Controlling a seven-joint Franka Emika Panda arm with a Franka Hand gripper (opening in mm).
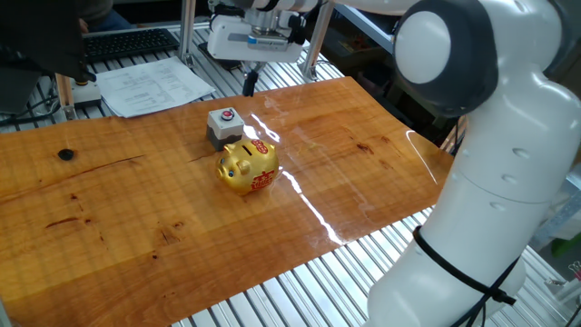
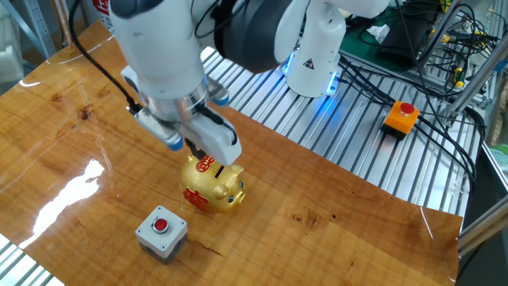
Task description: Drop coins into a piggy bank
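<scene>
From one fixed view I see my gripper [image 1: 249, 84] hanging above the far table edge, fingers close together, though I cannot tell whether they pinch anything; the other fixed view puts it [image 2: 198, 151] right over the piggy bank's [image 2: 212, 183] back. The piggy bank [image 1: 248, 165] stands mid-table beside a grey box [image 1: 223, 126] with a red button. The glossy wooden table [image 1: 136, 209] rests on aluminium slats, with papers [image 1: 152, 86] beyond it.

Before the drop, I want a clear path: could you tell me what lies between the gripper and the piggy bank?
Nothing: in the other fixed view the gripper hangs well above the piggy bank.
</scene>
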